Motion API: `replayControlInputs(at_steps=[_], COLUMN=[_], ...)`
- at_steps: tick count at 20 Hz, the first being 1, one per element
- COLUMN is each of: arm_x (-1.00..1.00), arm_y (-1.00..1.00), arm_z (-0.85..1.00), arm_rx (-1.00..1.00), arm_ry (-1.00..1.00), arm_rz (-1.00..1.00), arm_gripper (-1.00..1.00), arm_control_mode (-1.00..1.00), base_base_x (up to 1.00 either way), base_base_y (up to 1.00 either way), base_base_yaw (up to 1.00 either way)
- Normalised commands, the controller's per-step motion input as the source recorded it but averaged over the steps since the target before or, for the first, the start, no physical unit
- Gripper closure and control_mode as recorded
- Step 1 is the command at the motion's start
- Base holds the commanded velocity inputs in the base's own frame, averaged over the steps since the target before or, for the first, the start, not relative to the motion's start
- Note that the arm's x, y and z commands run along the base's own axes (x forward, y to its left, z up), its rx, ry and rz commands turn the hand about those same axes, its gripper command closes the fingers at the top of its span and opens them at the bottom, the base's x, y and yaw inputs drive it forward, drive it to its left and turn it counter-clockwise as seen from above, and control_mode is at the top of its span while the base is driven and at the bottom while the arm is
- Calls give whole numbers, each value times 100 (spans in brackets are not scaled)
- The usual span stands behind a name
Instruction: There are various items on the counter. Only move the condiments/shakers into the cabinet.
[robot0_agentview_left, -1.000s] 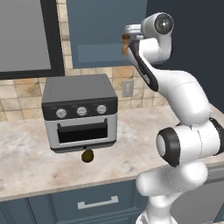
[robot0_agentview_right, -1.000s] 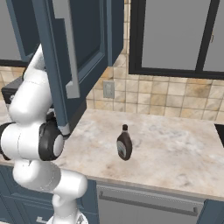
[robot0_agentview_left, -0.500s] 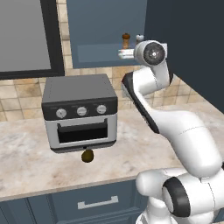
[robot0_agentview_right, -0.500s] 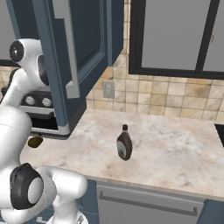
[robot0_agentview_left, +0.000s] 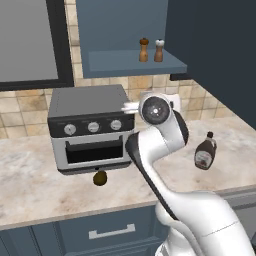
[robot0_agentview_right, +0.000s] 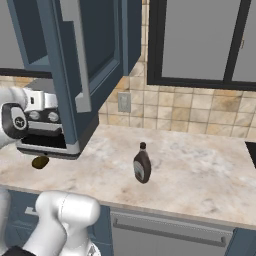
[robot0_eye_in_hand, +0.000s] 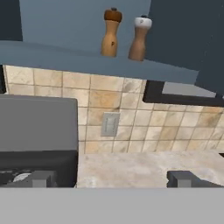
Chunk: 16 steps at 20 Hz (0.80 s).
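Cabinet (robot0_agentview_left: 131, 62): open; I see both shakers standing side by side on its shelf, brown-topped one (robot0_eye_in_hand: 110, 33) left, white-topped one (robot0_eye_in_hand: 140, 38) right.
Worktop (robot0_agentview_right: 200, 165): the syrup bottle (robot0_agentview_right: 142, 164) stands upright here, right of the toaster oven (robot0_agentview_left: 90, 127), not yet moved.
Fruit (robot0_agentview_left: 100, 178): lies near the oven's front; I leave it.
End effector (robot0_eye_in_hand: 111, 178): released, fingers spread wide, holding nothing.
Risk: my arm could clip the open door (robot0_agentview_right: 75, 60) or tip the tall bottle.

Turned-wood shakers (robot0_eye_in_hand: 125, 37); marbled stone counter (robot0_agentview_left: 40, 185); matt cabinet (robot0_agentview_left: 130, 62).
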Motion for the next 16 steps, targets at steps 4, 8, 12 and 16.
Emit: replayControlInputs(at_steps=[4,8,12,16], arm_x=[-100,-100,-96,-99], arm_y=[-7,-39,-49,-57], arm_z=[-100,-87,-79,-64], arm_rx=[0,0,0,1], arm_ry=[2,-1,-1,2], arm_rz=[-5,0,2,0], arm_gripper=[-100,-100,-100,-100], arm_control_mode=[-100,-100,-100,-100], base_base_x=[0,0,0,0], base_base_y=[0,0,0,0], base_base_yaw=[0,0,0,0])
